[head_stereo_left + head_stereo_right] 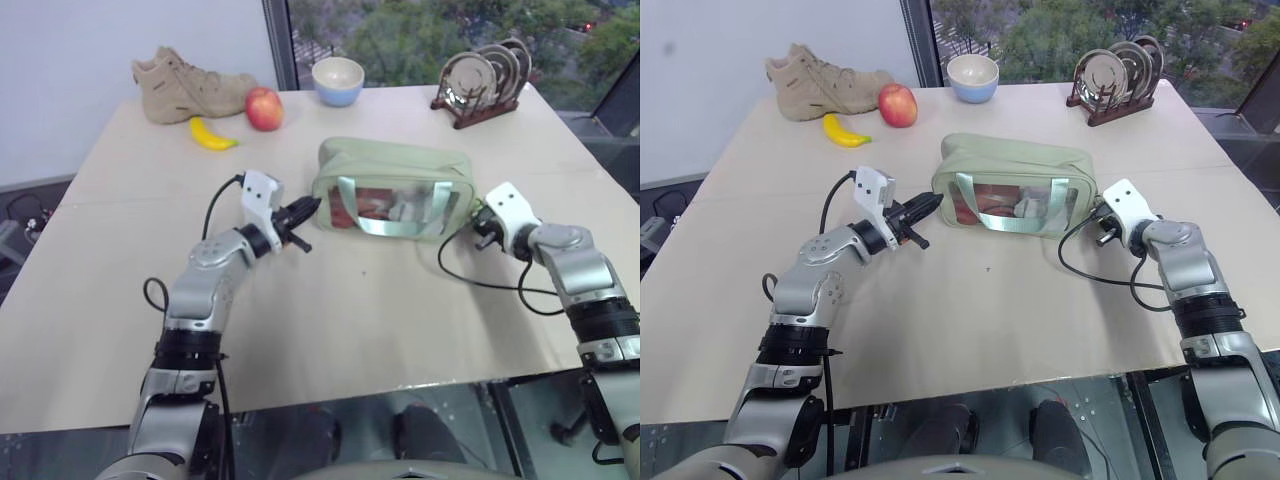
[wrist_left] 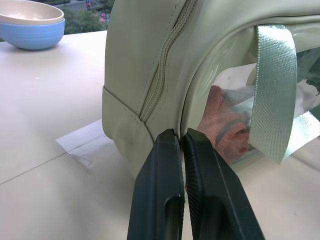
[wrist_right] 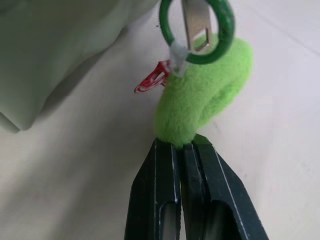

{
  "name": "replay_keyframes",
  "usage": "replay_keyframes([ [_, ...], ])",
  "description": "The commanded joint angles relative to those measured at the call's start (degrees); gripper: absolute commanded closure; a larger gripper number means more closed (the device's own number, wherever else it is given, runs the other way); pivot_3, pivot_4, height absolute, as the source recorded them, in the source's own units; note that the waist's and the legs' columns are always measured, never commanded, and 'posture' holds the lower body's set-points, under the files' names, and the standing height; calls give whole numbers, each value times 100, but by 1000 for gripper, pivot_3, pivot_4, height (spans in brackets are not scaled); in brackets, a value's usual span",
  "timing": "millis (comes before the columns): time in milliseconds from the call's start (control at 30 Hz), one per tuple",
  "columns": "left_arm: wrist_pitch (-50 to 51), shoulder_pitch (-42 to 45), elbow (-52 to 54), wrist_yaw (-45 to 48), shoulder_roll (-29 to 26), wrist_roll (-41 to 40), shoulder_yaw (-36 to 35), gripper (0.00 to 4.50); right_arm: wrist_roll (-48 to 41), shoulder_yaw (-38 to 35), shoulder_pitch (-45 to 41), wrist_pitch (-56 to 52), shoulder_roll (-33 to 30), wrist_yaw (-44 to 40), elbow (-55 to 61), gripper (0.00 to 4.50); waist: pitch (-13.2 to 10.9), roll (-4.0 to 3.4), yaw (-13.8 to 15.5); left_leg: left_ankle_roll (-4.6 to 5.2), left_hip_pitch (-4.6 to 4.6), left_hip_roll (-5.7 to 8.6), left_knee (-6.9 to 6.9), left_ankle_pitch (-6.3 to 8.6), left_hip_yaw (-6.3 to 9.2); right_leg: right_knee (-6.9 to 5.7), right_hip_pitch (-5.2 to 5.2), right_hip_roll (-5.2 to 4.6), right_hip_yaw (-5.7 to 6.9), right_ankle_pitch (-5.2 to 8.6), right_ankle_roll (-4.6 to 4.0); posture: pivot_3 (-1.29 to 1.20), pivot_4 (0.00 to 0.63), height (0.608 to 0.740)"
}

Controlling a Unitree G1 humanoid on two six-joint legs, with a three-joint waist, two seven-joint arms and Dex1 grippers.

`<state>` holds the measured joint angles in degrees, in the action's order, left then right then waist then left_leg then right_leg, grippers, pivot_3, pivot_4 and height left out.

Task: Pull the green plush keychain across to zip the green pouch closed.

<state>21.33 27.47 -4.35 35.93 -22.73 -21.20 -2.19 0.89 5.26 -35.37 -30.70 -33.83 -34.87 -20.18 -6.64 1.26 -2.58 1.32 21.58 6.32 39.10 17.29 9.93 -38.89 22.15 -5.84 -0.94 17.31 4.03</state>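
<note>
The left hand [image 1: 305, 211] was held level at the left end of the green pouch [image 1: 392, 165], its two black fingers pressed together and clamped on the pouch's lower corner edge (seen close in the left wrist view, beside the end of the zipper). The right hand [image 3: 182, 145] was angled downward at the pouch's right end, its fingers closed on the lower tip of the green plush keychain [image 3: 202, 95]. The keychain lay on the worktop [image 1: 330, 320] just beside the pouch's right end, hung from a green ring [image 3: 196, 30] with a metal tab through it.

One pouch was counted on the worktop, lying near its middle. Along the far edge were counted one boot [image 1: 190, 85], one banana [image 1: 211, 135], one apple [image 1: 264, 108], one bowl [image 1: 338, 80] and one rack of plates [image 1: 487, 80].

The pouch's contents were hard to make out through the clear window. A small red item beside the keychain could not be identified.
</note>
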Motion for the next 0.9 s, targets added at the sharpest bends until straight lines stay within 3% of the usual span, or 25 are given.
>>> replay_keyframes([
  [33, 86, -208, 385, 148, -49, -262, -217, 4500, -347, -437, -42, 349, 50, -80, 228, 4470, -2, -3, -6, 0, 0, -1, -1, 0, -2, 0, 1, 0, -2, 0, 0, 0, 150, 740],
  [100, 163, -309, 572, 319, -97, -439, -239, 4500, -588, -628, -6, 417, 34, -237, 585, 4470, -4, -7, -1, 0, 5, -2, -2, 0, -1, 1, 6, 0, -1, 0, 0, 0, 150, 740],
  [200, 137, -479, 815, 523, -252, -485, -249, 3484, -963, -874, 360, 228, -157, -529, 1554, 3480, -5, -8, 19, 0, 20, -2, 1, 0, 4, 2, 25, -2, 1, 0, 0, 0, 150, 740],
  [367, 368, -822, 1268, 977, -637, -921, -524, 1149, -1498, -1548, 1311, -315, -728, -820, 3022, 1067, -7, -11, 58, 2, 40, 9, -4, 1, 22, 4, 42, -8, 8, 0, 0, 0, 150, 740],
  [400, 437, -934, 1368, 1067, -751, -1012, -601, 456, -1613, -1778, 1526, -382, -828, -851, 3257, 351, -9, -13, 56, 2, 42, 14, -6, 1, 22, 6, 43, -12, 7, 0, 0, 0, 150, 740],
  [433, 454, -1063, 1465, 1177, -883, -1068, -671, 158, -1765, -2057, 1779, -463, -930, -909, 3532, 65, -9, -14, 57, 4, 40, 15, -23, 2, 21, 8, 42, -12, 6, 0, 0, 0, 150, 740],
  [667, 271, -1885, 1819, 1775, -1548, -1343, -1313, 62, -2852, -4082, 3435, -1190, -1414, -1356, 5330, 15, -16, -26, 80, 4, 15, 3, -52, 2, 12, 14, 29, -5, -1, 0, 0, 0, 150, 740],
  [900, 325, -2102, 1803, 1975, -1881, -1503, -1644, 62, -3310, -4951, 4600, -1612, -1564, -1487, 6249, 15, -18, -27, 202, 6, -9, -7, -58, 3, 11, 44, -8, 2, 3, 0, 0, 0, 150, 740],
])
